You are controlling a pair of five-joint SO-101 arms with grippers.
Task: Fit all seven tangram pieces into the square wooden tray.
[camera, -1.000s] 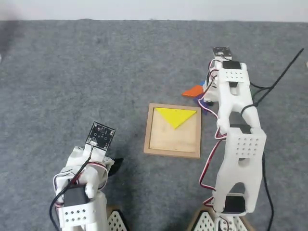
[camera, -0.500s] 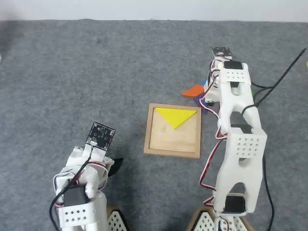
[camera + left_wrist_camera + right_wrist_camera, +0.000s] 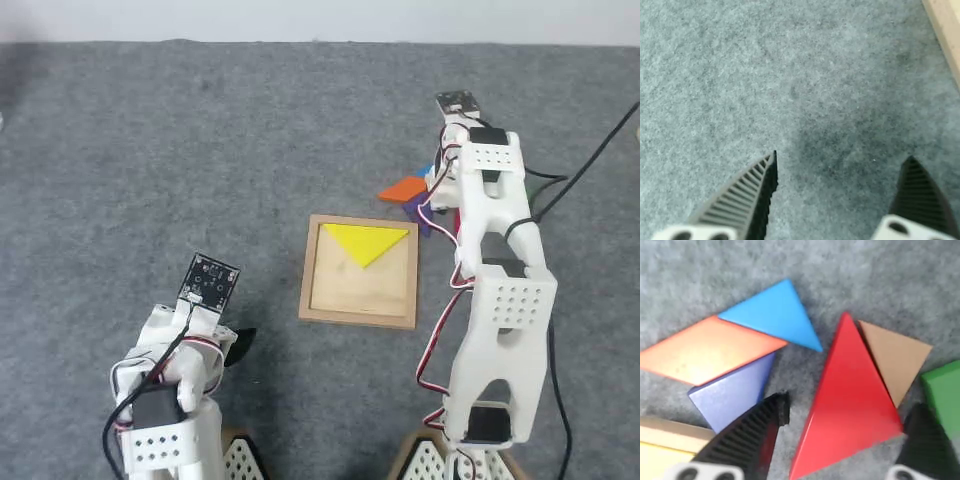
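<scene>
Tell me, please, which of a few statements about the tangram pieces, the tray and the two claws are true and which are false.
1. The yellow triangle lies inside the wooden tray. True.
2. The left claw is shut on a piece. False: it is open above bare carpet and holds nothing.
3. The right claw is open, with the red triangle in the gap between its jaws. True.
4. The blue triangle sits in the tray. False: it lies on the carpet beside the orange parallelogram, outside the tray.
</scene>
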